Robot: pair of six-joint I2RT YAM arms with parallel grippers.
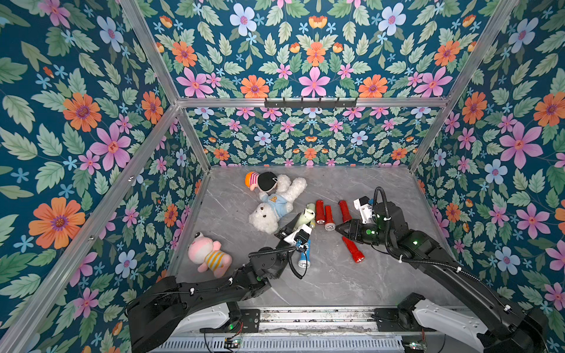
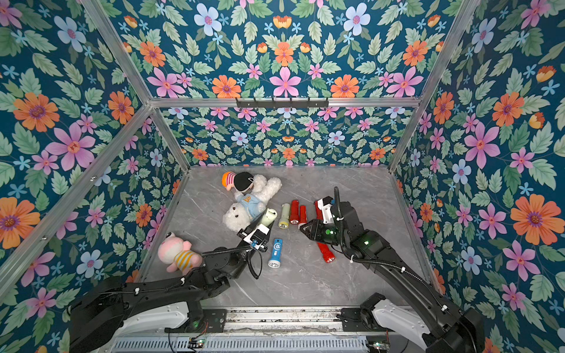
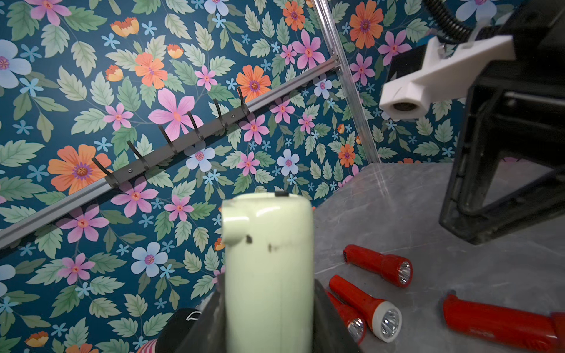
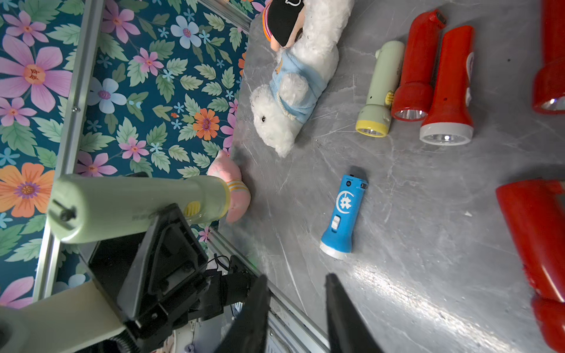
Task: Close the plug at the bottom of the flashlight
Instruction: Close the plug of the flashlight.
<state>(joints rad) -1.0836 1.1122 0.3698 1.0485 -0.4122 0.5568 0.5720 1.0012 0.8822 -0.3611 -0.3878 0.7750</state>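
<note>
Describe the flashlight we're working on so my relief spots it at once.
On the grey marble table, find the row of red flashlights. Just left of it, the left gripper holds a pale green flashlight off the surface. Its twin lies flat beside the reds; only this one is gripped.

The left arm point(image 1: 214, 287) and right arm point(image 1: 437, 253) are matte-black, blocky links. Behind the black wedge-fingered left pincer point(image 1: 299, 222) and right pincer point(image 1: 338, 229) sit white plastic camera brackets point(image 1: 363, 209); black corrugated cable hoses point(image 1: 382, 198) trail back, cinched by white zip ties point(image 1: 387, 219). Green indicator lights point(image 1: 369, 231) glow behind the right pincer. Glossy white shells point(image 1: 443, 318) cover the bases.
</note>
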